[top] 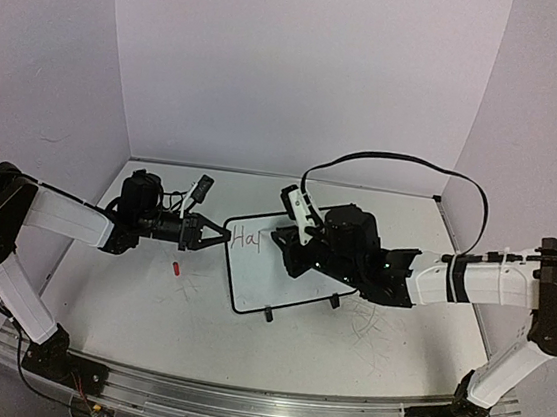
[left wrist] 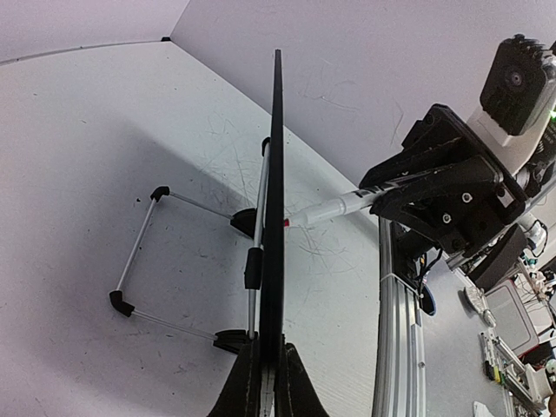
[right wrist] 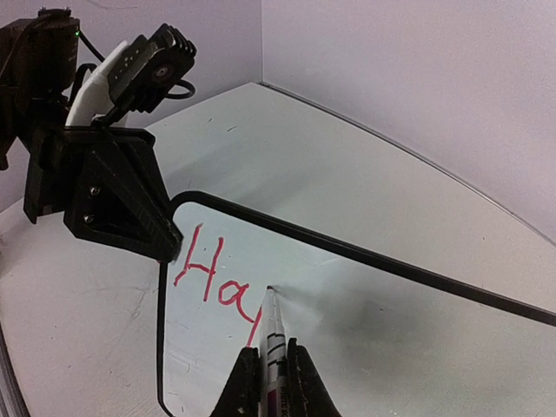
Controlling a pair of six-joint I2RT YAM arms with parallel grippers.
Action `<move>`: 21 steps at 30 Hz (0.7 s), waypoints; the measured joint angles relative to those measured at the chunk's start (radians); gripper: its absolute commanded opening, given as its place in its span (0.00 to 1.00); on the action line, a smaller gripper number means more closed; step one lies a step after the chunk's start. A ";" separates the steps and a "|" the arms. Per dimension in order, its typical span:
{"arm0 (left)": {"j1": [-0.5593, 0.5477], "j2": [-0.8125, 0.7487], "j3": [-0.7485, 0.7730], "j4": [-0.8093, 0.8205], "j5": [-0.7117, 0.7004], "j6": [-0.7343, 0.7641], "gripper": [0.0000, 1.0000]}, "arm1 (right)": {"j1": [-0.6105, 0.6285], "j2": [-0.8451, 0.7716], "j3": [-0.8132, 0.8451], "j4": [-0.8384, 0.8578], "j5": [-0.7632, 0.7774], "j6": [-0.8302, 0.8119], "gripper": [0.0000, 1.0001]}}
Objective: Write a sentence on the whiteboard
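Tabletop (top: pixel 125 322) carries the board (top: pixel 275 287), which sits between the two grippers near the middle. The left gripper (top: pixel 223 235) has its jaws pinched narrow on the board's left edge. Seen from its wrist, the black frame runs edge-on straight out from between the jaws. A wire stand (left wrist: pixel 139 252) with black feet sits to the left of those jaws, behind the board. The right gripper (right wrist: pixel 271 356) hangs over the board's upper part, jaws closed on a marker (left wrist: pixel 334 207). The marker sticks forward from between them, and its tip touches the white face. Red lettering (right wrist: pixel 213 278) lies just ahead and left of that tip, right beside the tips of the left jaws. It reads "Ha" and a third letter with a long tail, and the marker tip is up and to the right of that tail. A small red piece (top: pixel 176 268) lies on the tabletop near the left jaws, on their near side, apart from the board. What it is I cannot tell.
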 measured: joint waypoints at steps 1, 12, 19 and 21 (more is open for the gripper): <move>0.000 0.000 0.000 0.000 0.000 0.000 0.00 | 0.000 0.003 0.000 0.000 0.000 0.000 0.00; 0.000 0.000 0.000 -0.001 -0.001 0.000 0.00 | 0.000 0.009 0.001 0.001 0.006 0.000 0.00; 0.000 0.000 0.000 -0.002 -0.003 0.000 0.00 | 0.001 0.009 0.001 0.002 0.028 0.000 0.00; 0.001 0.000 0.000 -0.003 -0.004 -0.001 0.00 | 0.002 0.009 0.001 0.002 0.037 0.001 0.00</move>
